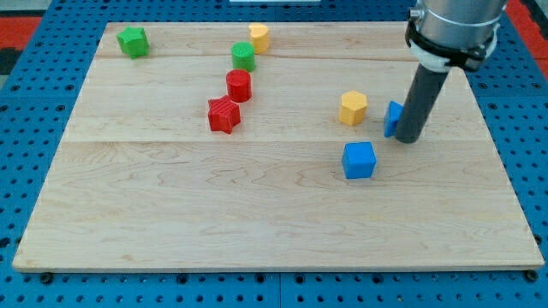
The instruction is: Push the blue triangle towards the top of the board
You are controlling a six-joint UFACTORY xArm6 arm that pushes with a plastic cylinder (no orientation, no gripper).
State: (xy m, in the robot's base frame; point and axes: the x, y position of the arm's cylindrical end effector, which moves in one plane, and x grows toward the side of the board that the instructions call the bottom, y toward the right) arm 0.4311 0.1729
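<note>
Resting on the board, my tip touches the blue triangle, half hidden just to its left. It is a bare rod and grips nothing. Yellow hexagon sits further left; blue cube lies below-left.

The arm enters from the view's top right, its grey metal body cut off by the frame edge. Below a white ring it narrows to the dark rod, which stands nearly upright with a slight lean toward the view's left. My tip rests at board height, touching the right side of the blue triangle and hiding most of it. The rod's lower end sits just toward the view's bottom of that block's middle.
</note>
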